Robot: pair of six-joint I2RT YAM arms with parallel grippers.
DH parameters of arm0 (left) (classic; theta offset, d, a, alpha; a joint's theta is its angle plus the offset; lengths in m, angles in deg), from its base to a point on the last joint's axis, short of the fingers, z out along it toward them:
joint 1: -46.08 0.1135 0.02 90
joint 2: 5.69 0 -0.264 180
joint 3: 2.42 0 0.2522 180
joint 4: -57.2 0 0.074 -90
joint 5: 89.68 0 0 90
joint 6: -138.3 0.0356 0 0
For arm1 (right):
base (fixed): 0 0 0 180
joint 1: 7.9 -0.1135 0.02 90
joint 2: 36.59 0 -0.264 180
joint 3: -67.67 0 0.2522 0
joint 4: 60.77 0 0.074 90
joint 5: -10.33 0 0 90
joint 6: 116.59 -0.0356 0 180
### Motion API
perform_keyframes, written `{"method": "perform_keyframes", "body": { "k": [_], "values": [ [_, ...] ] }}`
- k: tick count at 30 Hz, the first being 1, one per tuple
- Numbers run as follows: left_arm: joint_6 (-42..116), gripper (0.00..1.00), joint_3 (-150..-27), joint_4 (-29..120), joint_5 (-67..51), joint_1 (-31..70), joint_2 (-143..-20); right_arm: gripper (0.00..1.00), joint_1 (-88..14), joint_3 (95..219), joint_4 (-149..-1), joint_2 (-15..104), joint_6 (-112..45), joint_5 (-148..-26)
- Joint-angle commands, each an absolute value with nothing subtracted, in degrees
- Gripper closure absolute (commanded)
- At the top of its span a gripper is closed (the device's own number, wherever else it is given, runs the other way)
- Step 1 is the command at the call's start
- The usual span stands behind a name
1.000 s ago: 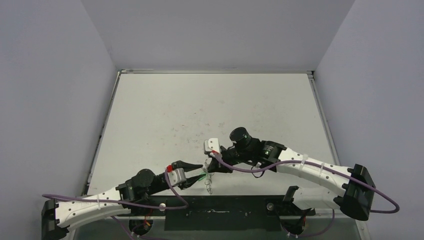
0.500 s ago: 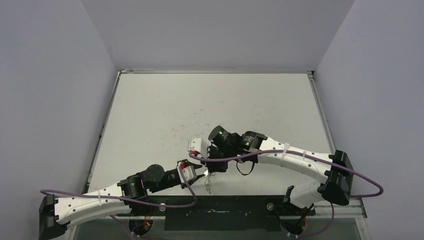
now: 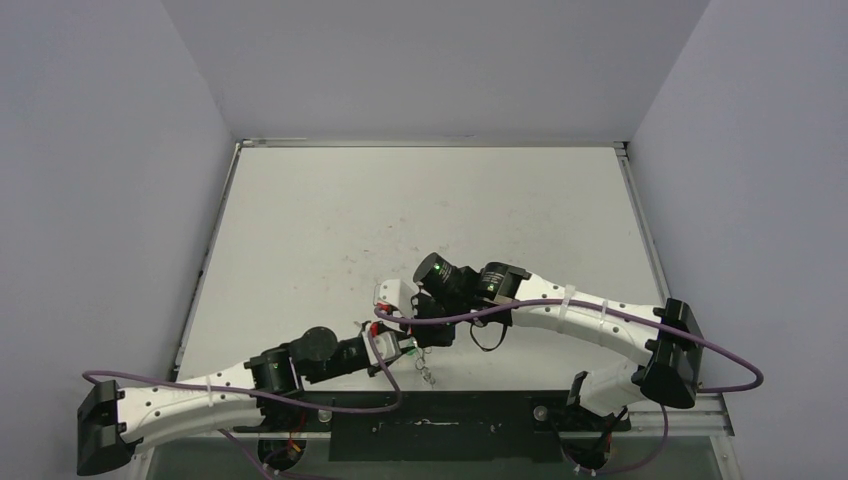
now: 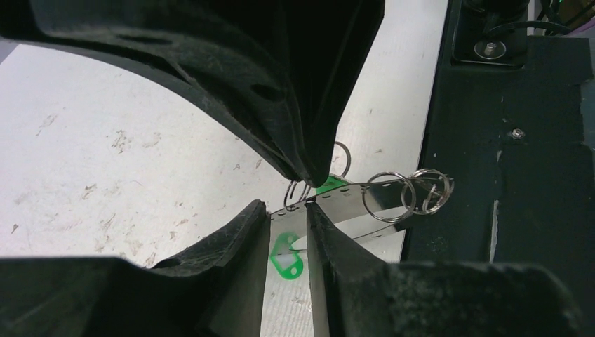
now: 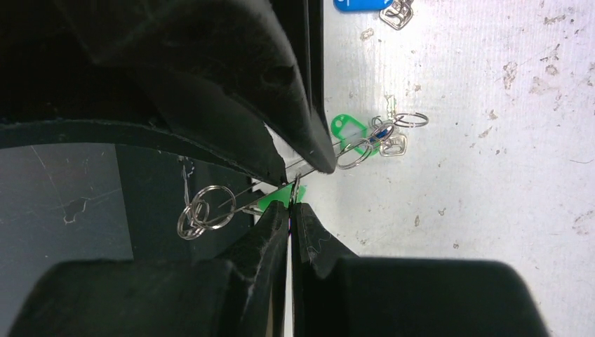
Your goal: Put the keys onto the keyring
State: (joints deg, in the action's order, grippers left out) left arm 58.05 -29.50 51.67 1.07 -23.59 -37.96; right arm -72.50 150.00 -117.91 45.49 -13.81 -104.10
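My left gripper [image 4: 288, 209] is closing on the keyring [image 4: 365, 200], which shows here as a thin silvery band held just above the table's near edge. Small rings [image 4: 421, 191] dangle at its free end. My right gripper [image 5: 290, 205] is shut on a small wire ring [image 5: 295, 188] right at the band, with a green key head [image 5: 275, 199] behind it. The two grippers meet tip to tip in the top view [image 3: 410, 345]. A second green key [image 5: 349, 130] lies on the table with loose rings. The blue key [image 5: 359, 4] lies farther off.
The black front rail [image 4: 505, 175] of the table lies just beyond the band's free end. The white tabletop [image 3: 420, 220] is scuffed and bordered by a raised metal rim, with grey walls on three sides.
The right arm has turned beside the left gripper. The left arm has come down a little. The two grippers, already close one second ago, still meet at the keyring.
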Motion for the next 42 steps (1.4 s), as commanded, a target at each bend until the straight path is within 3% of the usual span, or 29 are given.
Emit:
{"method": "perform_keyframes", "body": {
  "k": [1,6,16,26,32,42],
  "values": [
    [58.34,0.77,-30.51,60.15,-1.60,-23.83,-38.90,1.00,-73.26,151.87,-116.10,45.85,-14.37,-105.67],
    [58.64,0.79,-31.24,59.73,-4.22,-23.86,-40.59,1.00,-73.23,151.91,-115.76,45.84,-14.37,-106.10],
    [58.93,1.00,-30.95,61.88,-4.65,-23.88,-40.93,1.00,-73.22,151.19,-115.17,45.89,-13.72,-108.68],
    [57.66,1.00,-30.95,58.11,-3.23,-23.88,-38.54,1.00,-73.01,149.36,-111.82,43.69,-13.14,-108.14],
    [54.98,0.78,-30.10,55.02,-0.25,-23.88,-33.08,1.00,-71.16,147.65,-109.10,41.59,-14.81,-108.52],
    [53.58,0.68,-26.78,55.52,4.07,-23.84,-22.33,1.00,-70.59,146.61,-109.19,39.65,-13.85,-107.18]
  ]
}}
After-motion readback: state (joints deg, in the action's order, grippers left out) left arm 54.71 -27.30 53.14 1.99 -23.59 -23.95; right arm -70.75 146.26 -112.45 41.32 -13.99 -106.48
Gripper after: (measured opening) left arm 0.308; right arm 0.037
